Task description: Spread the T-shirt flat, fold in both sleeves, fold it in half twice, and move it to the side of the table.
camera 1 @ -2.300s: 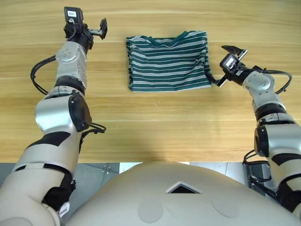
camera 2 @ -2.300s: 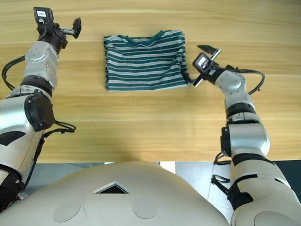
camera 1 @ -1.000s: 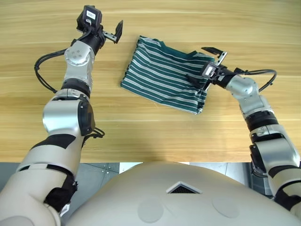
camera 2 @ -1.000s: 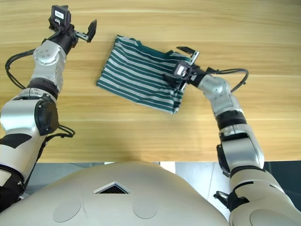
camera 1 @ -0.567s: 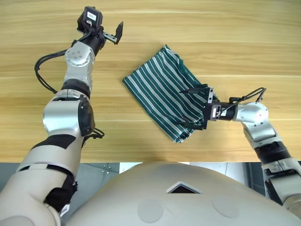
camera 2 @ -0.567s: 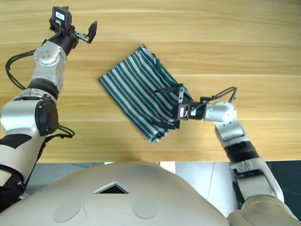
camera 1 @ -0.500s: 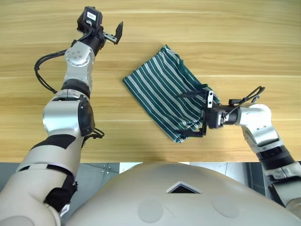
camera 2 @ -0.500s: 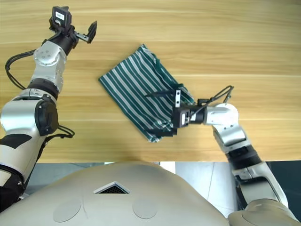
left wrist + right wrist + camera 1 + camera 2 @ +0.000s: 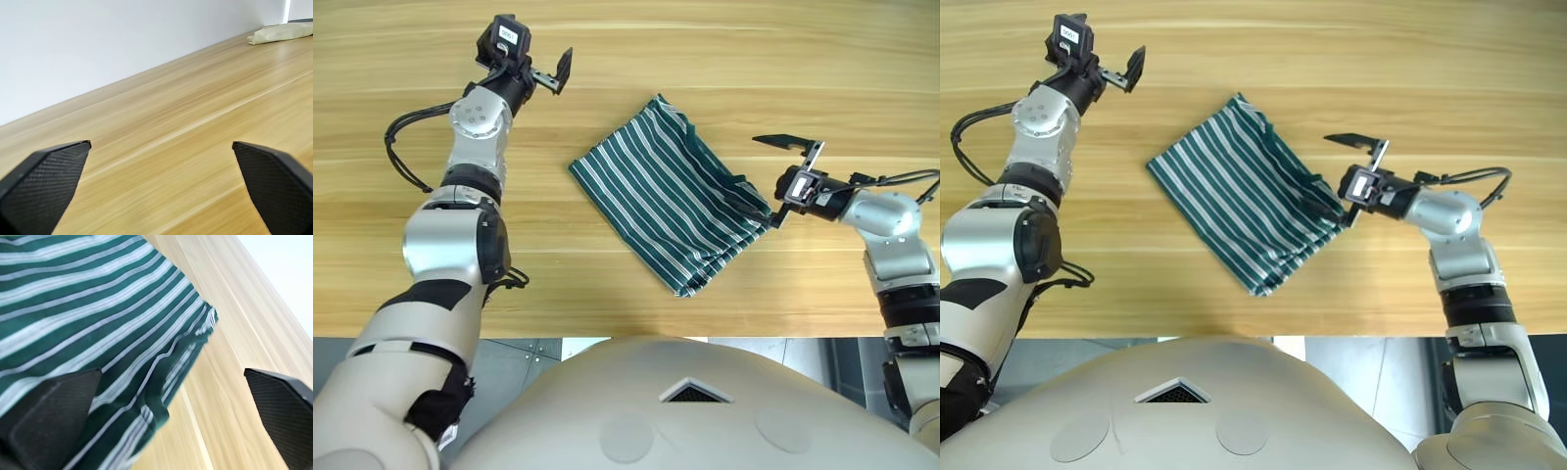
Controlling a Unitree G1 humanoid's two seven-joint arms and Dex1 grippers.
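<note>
The folded T-shirt (image 9: 668, 189), green with white stripes, lies diagonally on the wooden table (image 9: 607, 284), one corner close to the front edge. My right gripper (image 9: 782, 182) stands open at the shirt's right corner. In the right wrist view one fingertip (image 9: 46, 416) sits over the striped T-shirt (image 9: 98, 303) and the other over bare wood. My left gripper (image 9: 558, 70) is open at the far left of the table, well away from the shirt. In the left wrist view the left gripper (image 9: 161, 183) has only wood between its fingers.
The table's front edge (image 9: 754, 333) runs just below the shirt's nearest corner. A cream cloth (image 9: 281, 30) lies far off along the table by a white wall (image 9: 122, 34). Bare wood stretches to the shirt's left and right.
My right gripper dragged and turned the shirt toward the front edge, then drew back rightward off it to its right corner. The left arm has moved a little rightward.
</note>
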